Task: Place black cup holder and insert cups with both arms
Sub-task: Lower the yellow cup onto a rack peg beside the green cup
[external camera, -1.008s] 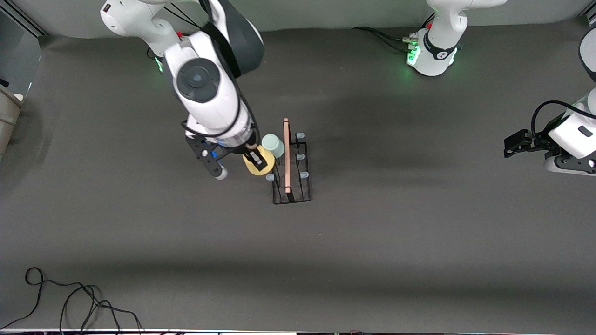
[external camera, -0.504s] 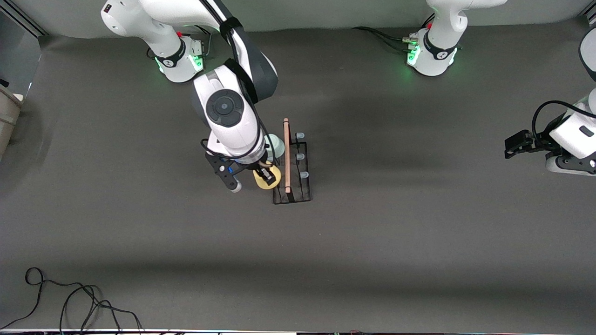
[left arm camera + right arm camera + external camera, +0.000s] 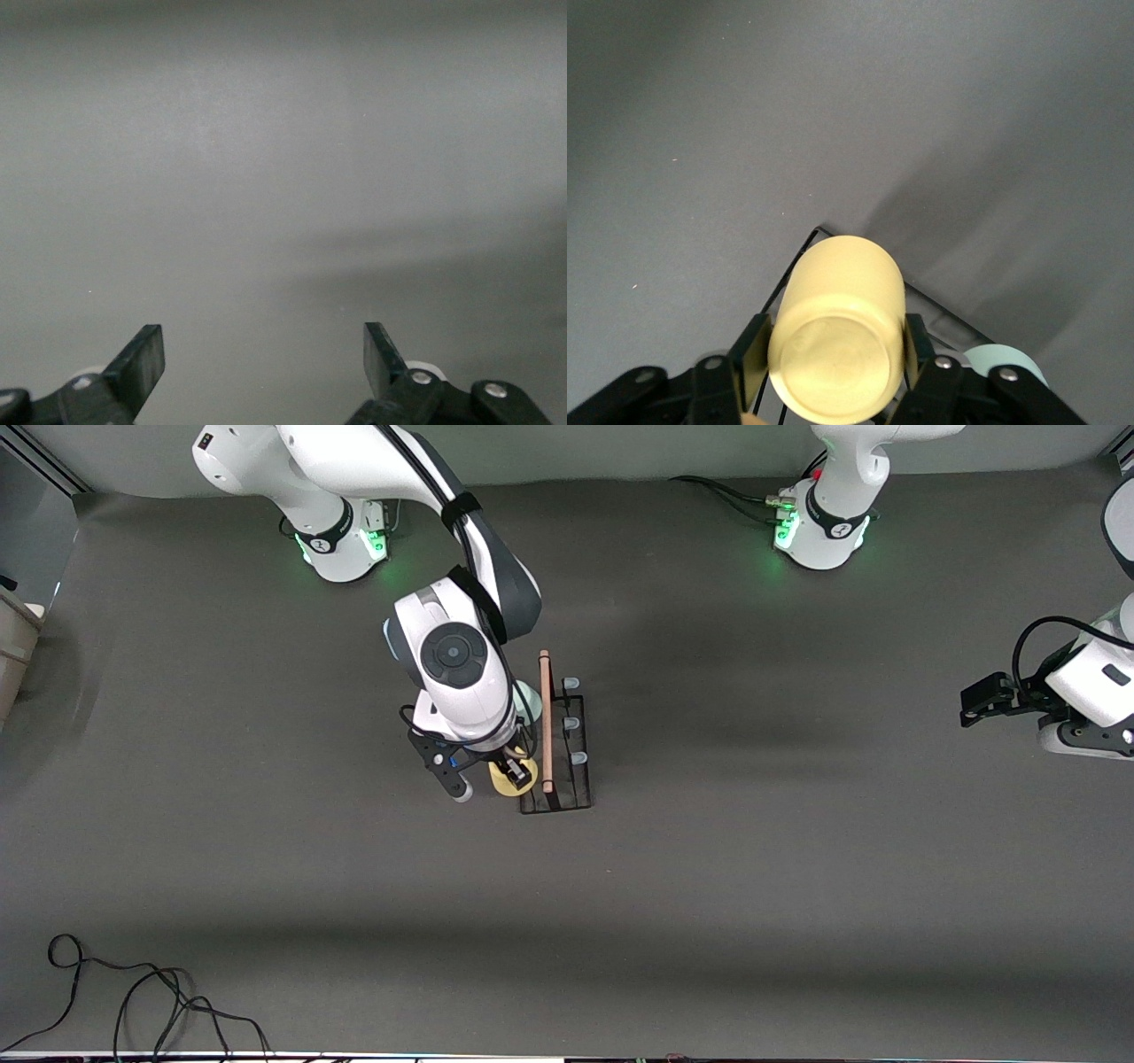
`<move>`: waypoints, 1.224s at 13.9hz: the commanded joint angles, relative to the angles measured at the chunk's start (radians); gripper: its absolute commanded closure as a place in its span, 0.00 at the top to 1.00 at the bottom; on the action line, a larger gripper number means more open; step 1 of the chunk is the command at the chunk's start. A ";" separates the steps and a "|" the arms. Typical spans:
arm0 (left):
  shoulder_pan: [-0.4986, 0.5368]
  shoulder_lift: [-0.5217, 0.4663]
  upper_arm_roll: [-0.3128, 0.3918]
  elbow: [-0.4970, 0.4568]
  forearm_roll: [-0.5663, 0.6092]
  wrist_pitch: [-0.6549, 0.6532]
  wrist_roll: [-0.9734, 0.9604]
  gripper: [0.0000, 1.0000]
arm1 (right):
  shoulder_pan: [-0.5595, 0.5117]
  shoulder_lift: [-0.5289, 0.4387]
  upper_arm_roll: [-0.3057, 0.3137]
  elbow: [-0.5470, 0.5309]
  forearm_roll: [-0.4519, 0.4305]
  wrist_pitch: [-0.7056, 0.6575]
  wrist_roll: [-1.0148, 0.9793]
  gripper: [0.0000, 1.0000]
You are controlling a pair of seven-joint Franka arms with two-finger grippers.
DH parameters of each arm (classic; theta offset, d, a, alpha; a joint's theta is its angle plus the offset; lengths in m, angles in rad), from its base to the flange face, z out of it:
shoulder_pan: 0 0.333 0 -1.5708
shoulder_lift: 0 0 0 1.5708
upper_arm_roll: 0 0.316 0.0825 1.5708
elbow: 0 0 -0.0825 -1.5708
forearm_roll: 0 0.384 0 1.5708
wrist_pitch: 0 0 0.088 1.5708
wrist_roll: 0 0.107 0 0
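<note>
The right gripper (image 3: pixel 512 772) grasps the inverted yellow cup (image 3: pixel 837 332) over a peg of the black cup holder (image 3: pixel 556 735) mid-tabletop (green cup (image 3: pixel 1005 363) already seated), while the left gripper (image 3: pixel 264 372) waits released.

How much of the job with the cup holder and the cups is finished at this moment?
Done: the black cup holder stands on the table, with the pale green cup upside down on a peg. In hand: the right gripper has the yellow cup between its fingers, upside down over the holder. Left: release it. The left gripper waits, open.
</note>
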 commanded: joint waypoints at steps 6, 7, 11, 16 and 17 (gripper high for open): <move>0.000 -0.001 -0.002 0.009 -0.007 -0.010 -0.033 1.00 | -0.006 -0.091 -0.023 0.126 0.000 -0.220 0.000 1.00; -0.003 -0.001 -0.002 0.006 -0.007 -0.013 -0.034 1.00 | -0.006 -0.122 -0.027 0.138 -0.003 -0.257 -0.003 1.00; -0.012 -0.001 -0.009 0.003 -0.007 -0.007 -0.034 1.00 | -0.006 -0.266 -0.038 0.135 -0.025 -0.352 -0.018 1.00; -0.011 -0.005 -0.010 0.005 0.007 -0.021 -0.034 1.00 | -0.030 -0.400 -0.080 0.121 -0.127 -0.513 -0.317 1.00; -0.012 -0.013 -0.010 0.005 0.007 -0.027 -0.036 1.00 | -0.087 -0.439 -0.066 0.095 -0.132 -0.518 -0.369 1.00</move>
